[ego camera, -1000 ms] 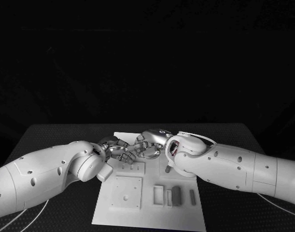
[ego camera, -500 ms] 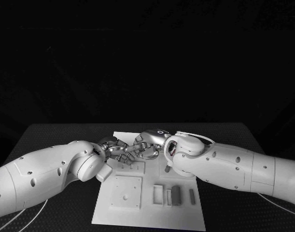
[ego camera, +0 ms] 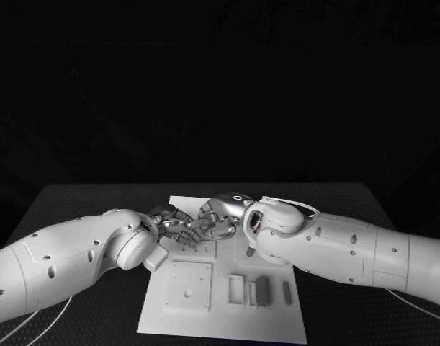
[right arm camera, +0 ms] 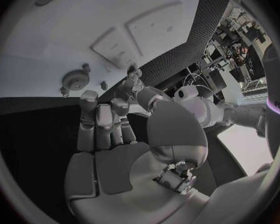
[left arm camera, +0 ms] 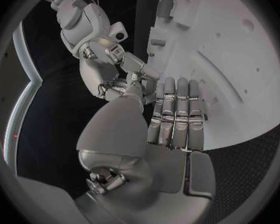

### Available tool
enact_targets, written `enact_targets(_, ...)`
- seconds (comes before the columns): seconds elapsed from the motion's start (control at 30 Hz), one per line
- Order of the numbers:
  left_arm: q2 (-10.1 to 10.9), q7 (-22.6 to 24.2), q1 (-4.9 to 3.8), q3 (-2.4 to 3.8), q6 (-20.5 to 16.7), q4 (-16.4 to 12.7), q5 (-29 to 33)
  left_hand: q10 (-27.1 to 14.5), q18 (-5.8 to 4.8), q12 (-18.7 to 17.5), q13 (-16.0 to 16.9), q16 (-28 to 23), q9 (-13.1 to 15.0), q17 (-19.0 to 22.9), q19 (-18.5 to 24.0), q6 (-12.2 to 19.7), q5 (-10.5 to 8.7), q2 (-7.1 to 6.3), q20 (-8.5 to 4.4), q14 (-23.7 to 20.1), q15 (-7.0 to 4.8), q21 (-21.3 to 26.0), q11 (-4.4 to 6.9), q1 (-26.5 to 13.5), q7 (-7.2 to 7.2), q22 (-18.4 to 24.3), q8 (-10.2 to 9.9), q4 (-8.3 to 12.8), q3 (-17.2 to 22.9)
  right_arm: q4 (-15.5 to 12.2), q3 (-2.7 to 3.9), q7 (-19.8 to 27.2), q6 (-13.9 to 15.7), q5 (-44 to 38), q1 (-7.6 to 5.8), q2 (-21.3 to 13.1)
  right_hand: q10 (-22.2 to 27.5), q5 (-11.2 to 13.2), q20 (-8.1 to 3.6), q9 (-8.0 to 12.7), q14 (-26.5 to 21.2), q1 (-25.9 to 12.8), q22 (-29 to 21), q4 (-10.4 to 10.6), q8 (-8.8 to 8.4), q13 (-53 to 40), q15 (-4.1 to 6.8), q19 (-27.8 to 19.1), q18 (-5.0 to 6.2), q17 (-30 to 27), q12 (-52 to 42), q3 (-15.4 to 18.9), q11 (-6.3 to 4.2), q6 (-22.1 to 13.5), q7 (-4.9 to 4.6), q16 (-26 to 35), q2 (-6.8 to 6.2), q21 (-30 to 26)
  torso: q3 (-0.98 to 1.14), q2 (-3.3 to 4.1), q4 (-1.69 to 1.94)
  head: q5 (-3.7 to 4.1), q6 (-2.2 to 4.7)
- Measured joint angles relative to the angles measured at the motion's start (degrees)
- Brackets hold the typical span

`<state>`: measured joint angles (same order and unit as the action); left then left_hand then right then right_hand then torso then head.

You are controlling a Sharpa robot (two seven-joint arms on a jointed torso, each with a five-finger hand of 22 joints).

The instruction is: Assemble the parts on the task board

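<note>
Both hands were seen meeting fingertip to fingertip over the far part of the task board (ego camera: 220,317), the left hand (ego camera: 178,229) from the left, the right hand (ego camera: 223,220) from the right. Whether anything was pinched between them could not be told. The white board lay mid-table; grey parts (ego camera: 263,290) lay flat on it nearer the robot. No writing could be read.

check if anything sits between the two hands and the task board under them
A round grey part does. The left hand and right hand meet fingertip to fingertip low over the far part of the task board. In both wrist views the white surface beyond the fingers has parts on it. Whether they hold a part cannot be told.
</note>
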<state>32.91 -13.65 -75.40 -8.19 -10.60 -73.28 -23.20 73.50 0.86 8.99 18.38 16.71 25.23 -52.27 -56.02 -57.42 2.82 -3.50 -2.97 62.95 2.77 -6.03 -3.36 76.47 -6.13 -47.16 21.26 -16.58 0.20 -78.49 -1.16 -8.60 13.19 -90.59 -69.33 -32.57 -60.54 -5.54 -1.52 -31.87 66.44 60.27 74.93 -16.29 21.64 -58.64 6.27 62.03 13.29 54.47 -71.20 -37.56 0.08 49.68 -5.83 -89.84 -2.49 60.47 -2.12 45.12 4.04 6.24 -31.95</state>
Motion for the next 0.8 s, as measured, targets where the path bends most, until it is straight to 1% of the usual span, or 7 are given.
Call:
enact_targets(0.17, -0.09, -0.67, 0.00, 0.03, 0.02, 0.00, -0.52, 0.00, 0.00, 0.00, 0.48, -0.33, -0.13, -0.33, 0.00, 0.00, 0.05, 0.35, 0.00, 0.10, -0.10, 0.00, 0.00, 1.98, 0.00, -0.14, 0.00, 0.17, 0.81, -0.07, -0.05, 0.05, -0.08, -0.17, 0.01, 0.05, -0.09, 0.00, 0.01, 0.02, 0.02, 0.00, 0.00, 0.00, -0.01, 0.00, 0.01, 0.00, 0.00, -0.01, 0.00, 0.00, -0.09, 0.09, 0.09, 0.00, 0.00, 0.00, 0.00, -0.01, 0.00, -0.03, -0.09)
enact_targets(0.37, -0.23, -1.27, -0.02, 0.06, 0.06, 0.01, -1.05, 0.00, 0.00, 0.00, 0.98, -0.74, -0.36, -0.70, 0.00, 0.00, 0.90, 0.87, 0.00, 0.41, -0.02, 0.23, 0.00, 3.86, 0.00, -0.22, 0.21, 0.23, 1.19, -0.10, -0.09, 0.07, -0.23, -0.31, 0.05, 0.05, -0.10, 0.00, 0.01, 0.03, 0.04, 0.00, 0.00, 0.00, -0.03, 0.00, 0.00, 0.00, 0.00, 0.10, 0.00, 0.00, -0.10, 0.13, 0.13, 0.00, 0.00, 0.00, 0.02, 0.00, -0.01, -0.05, -0.12)
enact_targets(0.43, -0.23, -1.35, -0.02, 0.07, 0.08, 0.00, -1.13, 0.00, 0.00, 0.00, 1.15, -0.75, -0.41, -0.82, 0.00, 0.00, 1.58, 0.87, 0.00, 0.41, -0.02, 0.23, 0.00, 4.45, 0.00, -0.29, 0.21, 0.23, 1.19, -0.09, -0.09, 0.07, -0.30, -0.34, 0.05, 0.04, -0.10, 0.00, 0.02, 0.02, 0.11, 0.00, 0.00, 0.00, -0.15, 0.00, -0.06, 0.00, 0.00, 0.10, 0.00, 0.00, -0.10, 0.13, 0.14, 0.00, 0.00, 0.00, 0.02, 0.00, -0.01, -0.05, -0.15)
enact_targets(0.63, -0.12, -1.44, -0.04, 0.11, 0.14, -0.09, -1.27, -0.01, 0.00, 0.00, 1.57, -1.47, -0.77, -1.15, 0.00, 0.00, 4.27, 1.89, 0.00, 0.42, -0.02, 0.72, 0.00, 5.86, 0.00, -0.28, 0.21, 0.23, 1.18, 0.22, -0.16, 0.07, -0.61, -0.45, 0.08, 0.04, -0.10, 0.00, 0.10, -0.04, 0.12, 0.00, 0.00, 0.00, -0.20, 0.00, -0.06, 0.09, 0.00, 0.10, 0.00, 0.00, -0.10, 0.14, 0.14, 0.00, 0.00, 0.00, 0.01, 0.00, -0.01, -0.02, -0.17)
enact_targets(0.7, -0.07, -1.43, -0.05, 0.12, 0.15, -0.11, -1.26, -0.01, 0.00, -0.24, 1.65, -1.86, -0.85, -1.18, 0.00, 0.01, 4.32, 2.15, 0.00, 0.41, -0.02, 0.89, -0.01, 6.57, 0.01, -0.28, 0.21, 0.14, 1.62, 0.36, -0.19, 0.07, -0.73, -0.47, 0.09, 0.04, -0.09, 0.00, 0.10, -0.05, 0.12, 0.00, 0.00, 0.00, -0.20, 0.00, -0.06, 0.09, 0.00, 0.09, 0.00, 0.00, -0.09, 0.15, 0.15, 0.00, 0.00, 0.00, 0.01, 0.00, -0.01, 0.01, -0.18)
enact_targets(0.73, -0.05, -1.39, -0.05, 0.12, 0.16, -0.13, -1.23, -0.01, 0.00, -0.40, 1.77, -2.08, -0.99, -1.28, 0.00, 0.08, 3.51, 2.04, 0.00, 0.41, -0.01, 0.92, -0.01, 7.39, -0.06, -0.28, 0.21, 0.04, 2.78, 0.47, -0.21, 0.07, -0.81, -0.49, 0.10, 0.05, -0.09, 0.00, 0.11, -0.05, 0.12, 0.00, 0.00, 0.00, -0.20, 0.00, -0.06, 0.09, 0.00, 0.09, 0.00, 0.00, -0.09, 0.15, 0.15, 0.00, 0.00, 0.00, 0.01, 0.00, -0.01, 0.03, -0.18)
enact_targets(0.8, -0.02, -1.34, -0.05, 0.12, 0.19, -0.17, -1.11, -0.13, 0.00, -0.40, 1.82, -2.30, -1.10, -1.32, 0.00, 0.22, 3.10, 2.07, 0.00, 0.42, -0.02, 1.12, -0.12, 7.60, -0.20, -0.28, 0.21, 0.07, 3.89, 0.61, -0.22, 0.07, -0.91, -0.50, 0.10, 0.07, -0.09, 0.00, 0.11, -0.06, 0.12, 0.00, 0.00, 0.00, -0.20, 0.00, -0.06, 0.09, 0.00, 0.09, 0.00, 0.00, -0.09, 0.15, 0.15, 0.00, 0.00, 0.00, 0.00, 0.00, -0.01, 0.05, -0.18)
